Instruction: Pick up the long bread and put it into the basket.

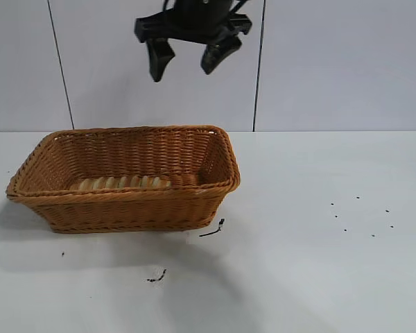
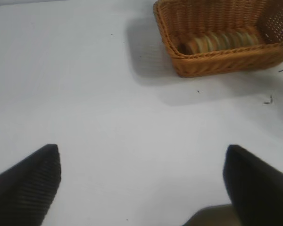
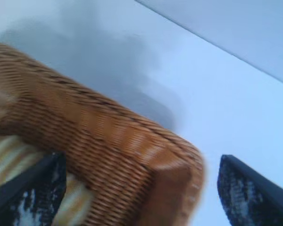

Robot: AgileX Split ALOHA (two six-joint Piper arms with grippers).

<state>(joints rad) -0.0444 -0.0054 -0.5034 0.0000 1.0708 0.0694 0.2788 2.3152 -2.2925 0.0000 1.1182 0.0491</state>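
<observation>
Exterior view: long bread (image 1: 123, 183) lies inside the basket (image 1: 132, 208), so right pincer (image 1: 191, 57) hangs above it, spread wide, job looks done.

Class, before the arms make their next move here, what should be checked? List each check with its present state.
1. Bread inside basket: ok, lying on the floor along the near wall.
2. Right gripper released: ok, open and empty above the basket.
3. Left gripper empty: ok, open over bare table.
4. Basket upright: ok.
5. Bread undamaged: cannot tell, only part shows.
</observation>
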